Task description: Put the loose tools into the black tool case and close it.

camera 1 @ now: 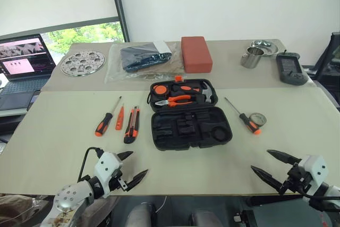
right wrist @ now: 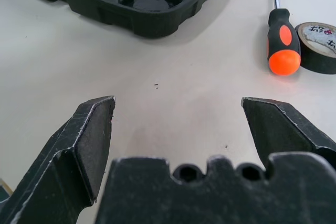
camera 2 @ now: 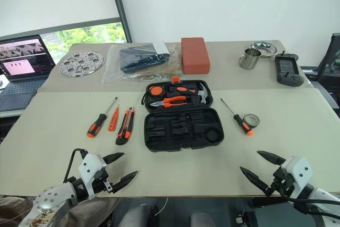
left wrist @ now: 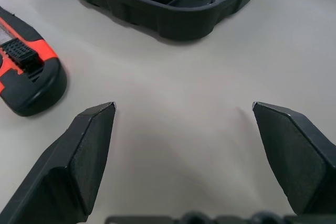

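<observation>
Place: looked like an office or lab room.
Clues: open laptop beside pale desk, plain white wall, window.

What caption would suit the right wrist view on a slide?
Open right gripper hovering over the table, facing the open black tool case, a screwdriver and a tape roll.
</observation>
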`<state>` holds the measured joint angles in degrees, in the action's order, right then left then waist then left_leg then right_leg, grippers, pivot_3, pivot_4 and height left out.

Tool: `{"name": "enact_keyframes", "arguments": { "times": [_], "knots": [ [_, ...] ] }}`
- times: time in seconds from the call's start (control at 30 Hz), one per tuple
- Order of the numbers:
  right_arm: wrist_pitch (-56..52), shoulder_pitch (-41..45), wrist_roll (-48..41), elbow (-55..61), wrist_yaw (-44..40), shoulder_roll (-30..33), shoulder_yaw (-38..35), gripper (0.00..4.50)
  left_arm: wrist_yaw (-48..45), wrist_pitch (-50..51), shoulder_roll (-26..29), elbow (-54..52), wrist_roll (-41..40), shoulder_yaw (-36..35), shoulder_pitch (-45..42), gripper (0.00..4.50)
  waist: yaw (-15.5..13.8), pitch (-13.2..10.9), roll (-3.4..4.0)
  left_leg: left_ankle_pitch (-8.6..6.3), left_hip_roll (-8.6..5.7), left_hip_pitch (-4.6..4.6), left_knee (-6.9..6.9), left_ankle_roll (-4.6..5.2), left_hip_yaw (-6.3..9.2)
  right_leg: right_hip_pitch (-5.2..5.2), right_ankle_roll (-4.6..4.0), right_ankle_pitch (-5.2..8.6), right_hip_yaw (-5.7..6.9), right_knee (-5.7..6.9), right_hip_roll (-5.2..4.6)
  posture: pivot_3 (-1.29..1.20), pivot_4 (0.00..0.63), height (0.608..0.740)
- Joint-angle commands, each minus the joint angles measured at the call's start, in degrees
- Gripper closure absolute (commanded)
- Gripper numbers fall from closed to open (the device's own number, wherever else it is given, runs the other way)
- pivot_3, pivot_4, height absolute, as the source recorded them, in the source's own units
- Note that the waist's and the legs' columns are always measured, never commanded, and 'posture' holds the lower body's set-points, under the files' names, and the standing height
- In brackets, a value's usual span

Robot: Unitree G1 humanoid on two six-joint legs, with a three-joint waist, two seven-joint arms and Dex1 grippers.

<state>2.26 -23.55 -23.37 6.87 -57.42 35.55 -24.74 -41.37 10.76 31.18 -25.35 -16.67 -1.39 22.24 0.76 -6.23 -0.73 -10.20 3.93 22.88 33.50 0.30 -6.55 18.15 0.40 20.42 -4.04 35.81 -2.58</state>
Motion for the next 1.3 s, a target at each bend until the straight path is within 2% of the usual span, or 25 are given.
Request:
{"name": "enact_keyframes", "arguments": {
  "times": [0.03, 0.17, 0.27, 0.4, 0.57, 0.87, 1.0, 1.2, 1.23, 1.3],
  "knots": [
    [-0.11, 1.18, -2.78, 3.56, -1.18, 1.04, -0.10, 0.03, 1.87, 1.61, -1.59, -5.10, -3.84, -1.59, -1.68, 0.00, 0.00, 0.00, 0.00, 0.00, 0.00, 0.00, 0.00, 0.00, 0.00, 0.00, 0.00, 0.00, 0.00, 0.00, 0.00, 0.00, 0.150, 0.740],
    [-4.82, 4.53, -8.84, 9.57, -1.63, 1.35, 0.83, 0.03, 8.37, 6.94, -5.76, -5.25, -11.74, -7.52, -9.08, 0.00, 0.07, 0.00, 0.01, 0.01, 0.03, -0.02, 0.12, 0.00, 0.02, -0.01, 0.02, -0.01, 0.06, 0.15, 0.10, 0.00, 0.150, 0.740],
    [-8.31, 7.58, -13.12, 14.10, -1.70, 1.93, 2.13, 0.03, 17.09, 10.43, -6.77, -0.41, -8.41, -12.06, -15.67, 0.00, 0.04, 0.00, 0.01, 0.03, 0.02, -0.04, 0.22, 0.04, 0.04, -0.01, 0.04, -0.02, 0.10, 0.27, 0.19, 0.00, 0.150, 0.740],
    [-12.10, 13.02, -17.12, 18.26, 0.49, 2.10, 3.76, 0.03, 25.84, 17.25, -4.61, 7.25, -3.91, -16.78, -20.91, 0.00, 0.12, -0.03, -0.03, 0.05, -0.07, -0.05, 0.25, 0.06, 0.04, -0.01, 0.08, -0.03, 0.08, 0.26, 0.53, 0.00, 0.150, 0.740],
    [-14.50, 16.59, -17.66, 20.77, 2.16, 2.69, 5.13, 0.03, 23.84, 21.31, -0.16, 11.99, -1.71, -15.37, -21.87, 0.00, -0.20, -0.08, -0.12, 0.05, -0.08, -0.02, 0.22, 0.04, 0.02, 0.02, 0.12, -0.02, 0.10, 0.24, 0.50, 0.00, 0.150, 0.740],
    [-18.04, 19.19, -18.71, 24.65, 4.70, 3.52, 5.60, 0.03, 20.50, 26.19, 0.78, 19.63, -1.48, -11.91, -25.00, 0.00, -0.96, -0.06, -0.09, 0.06, -0.04, -0.06, 0.19, 0.01, 0.00, 0.01, 0.13, -0.04, 0.14, 0.26, 0.35, 0.00, 0.150, 0.740],
    [-18.89, 19.49, -19.09, 25.22, 5.36, 4.06, 5.02, 0.00, 19.47, 24.76, 1.13, 24.20, -0.87, -12.36, -26.38, 1.16, -0.80, -0.04, -0.06, 0.07, -0.04, -0.07, 0.19, 0.00, 0.00, 0.01, 0.13, -0.04, 0.13, 0.28, 0.33, 0.00, 0.150, 0.740],
    [-19.01, 18.83, -18.99, 25.75, 5.95, 3.96, 4.99, 0.00, 18.17, 20.95, 1.06, 27.60, -0.67, -13.00, -27.21, 3.42, -0.33, -0.02, -0.04, 0.08, -0.01, -0.09, 0.20, -0.01, 0.00, 0.01, 0.13, -0.04, 0.12, 0.32, 0.25, 0.00, 0.150, 0.740],
    [-18.91, 18.57, -18.94, 25.84, 6.06, 3.82, 4.97, 0.00, 17.75, 18.82, 0.79, 28.54, -0.89, -13.80, -27.63, 3.58, -0.28, -0.02, -0.03, 0.08, -0.02, -0.09, 0.20, -0.01, 0.00, 0.01, 0.13, -0.04, 0.12, 0.33, 0.25, 0.00, 0.150, 0.740],
    [-18.58, 18.04, -18.75, 25.89, 6.25, 3.62, 4.77, 0.00, 15.96, 14.93, 0.33, 29.82, -2.44, -15.63, -28.85, 3.59, -0.22, -0.02, -0.03, 0.08, -0.01, -0.08, 0.20, -0.01, 0.00, 0.01, 0.13, -0.04, 0.13, 0.34, 0.25, 0.00, 0.150, 0.740]
  ]
}}
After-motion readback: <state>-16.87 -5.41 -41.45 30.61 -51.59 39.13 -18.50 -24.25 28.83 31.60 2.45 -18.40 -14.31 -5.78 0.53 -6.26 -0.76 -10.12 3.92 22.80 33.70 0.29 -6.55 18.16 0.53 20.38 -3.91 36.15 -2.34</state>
